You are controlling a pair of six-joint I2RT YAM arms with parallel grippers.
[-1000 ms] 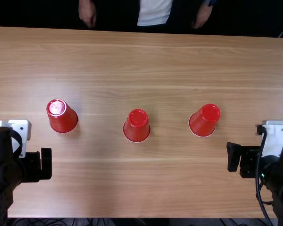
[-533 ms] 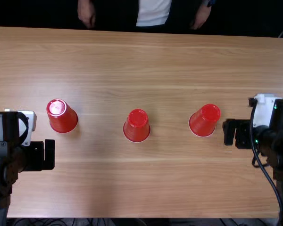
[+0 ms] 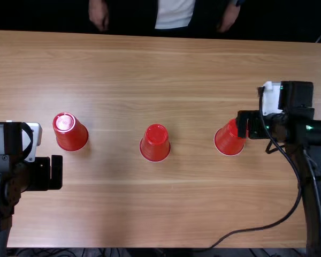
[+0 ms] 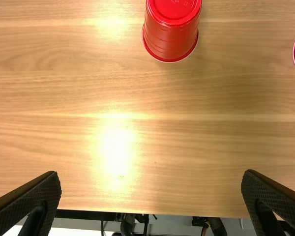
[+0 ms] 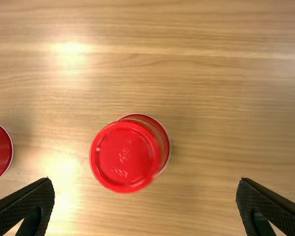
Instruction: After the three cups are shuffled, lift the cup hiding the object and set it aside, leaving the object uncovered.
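Red right cup [image 3: 227, 140]: mouth down, axis upright | right jaws spread over it | left jaws spread

Bright overhead light leaves glare on the table [image 4: 211, 147].

We see a light brown wooden table [image 3: 160, 64], its grain running from side to side. On it we find three red plastic cups standing upside down in a row, well apart from one another: the left cup [image 3: 69, 131], the middle cup [image 3: 154, 143] and the right cup [image 3: 231, 137].
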